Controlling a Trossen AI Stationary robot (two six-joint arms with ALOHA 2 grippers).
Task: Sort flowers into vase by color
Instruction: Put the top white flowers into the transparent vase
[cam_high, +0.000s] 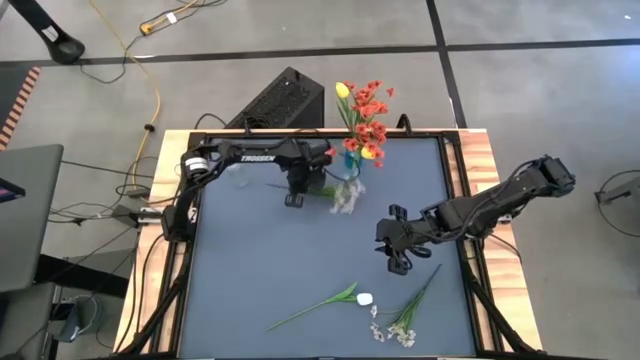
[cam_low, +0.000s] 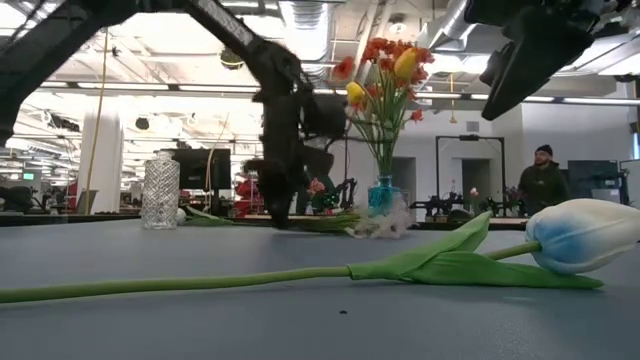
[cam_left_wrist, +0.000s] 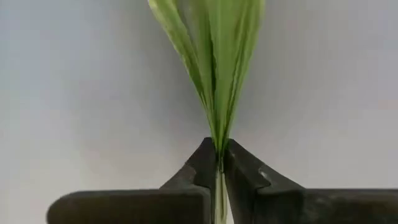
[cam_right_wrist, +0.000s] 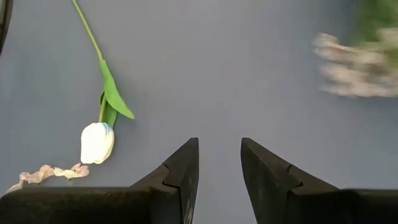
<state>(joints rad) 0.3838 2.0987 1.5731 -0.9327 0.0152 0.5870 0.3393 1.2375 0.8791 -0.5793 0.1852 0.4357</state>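
My left gripper (cam_high: 294, 196) is low over the table's far middle, shut on the green stem of a sprig with tiny whitish blossoms (cam_high: 346, 199). The sprig also shows in the low view (cam_low: 375, 225). Just beyond the sprig stands a blue vase (cam_high: 352, 166) holding red and yellow flowers (cam_high: 365, 115). My right gripper (cam_high: 397, 256) hangs open and empty above the table's right middle. A white tulip (cam_high: 363, 298) on a long green stem and another whitish sprig (cam_high: 404, 320) lie flat near the front edge. My left gripper pinches the sprig's bunched green stems (cam_left_wrist: 219, 146) between its two fingers (cam_left_wrist: 245, 171), away from the blossom end. The fingers point down and lie across the stems. The sprig lies low along the table, its blossoms (cam_low: 385, 226) beside the blue vase.
A clear cut-glass vase (cam_low: 160, 190) stands at the far left of the mat, also seen in the high view (cam_high: 237, 174). A black box (cam_high: 282, 100) sits behind the table's far edge. A person (cam_low: 541, 180) stands far back in the room.
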